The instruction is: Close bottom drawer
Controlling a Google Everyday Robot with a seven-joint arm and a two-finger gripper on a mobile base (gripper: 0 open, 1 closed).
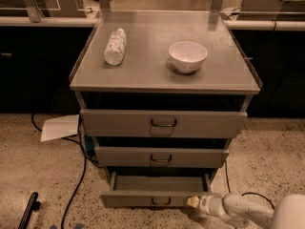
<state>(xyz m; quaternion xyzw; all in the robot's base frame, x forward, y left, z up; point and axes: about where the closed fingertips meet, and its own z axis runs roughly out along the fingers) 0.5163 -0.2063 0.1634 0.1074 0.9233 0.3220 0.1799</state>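
Grey metal makes up the whole cabinet [143, 78], and its lowest, narrowest-fronted grey bottom drawer [128, 199] stands pulled well out toward the camera, so its bare inside shows. The small dark loop handle [161, 201] sits at the middle of its front.

The robot's white gripper [193, 202] reaches in low from the lower right and lies against, or just beside, the right end of that drawer front, clear of the handle. Whether it is spread or pressed together cannot be told from here, and it pinches nothing that can be seen. That placement makes sense for a push, since closing needs no grip, only a flat press on the face (though pushing off-centre could skew the drawer on its runners).

Above it, the mid-sized grey drawer [119, 156] and the widest grey drawer [119, 123] also stand a little proud of the frame, stepped back one over the other. A white ceramic bowl [187, 56] stands upright on the cabinet top, well apart from a white bottle [115, 46] lying on its side. Both are far from the arm's path.

The push is already under way, and the drawer is not yet closed.
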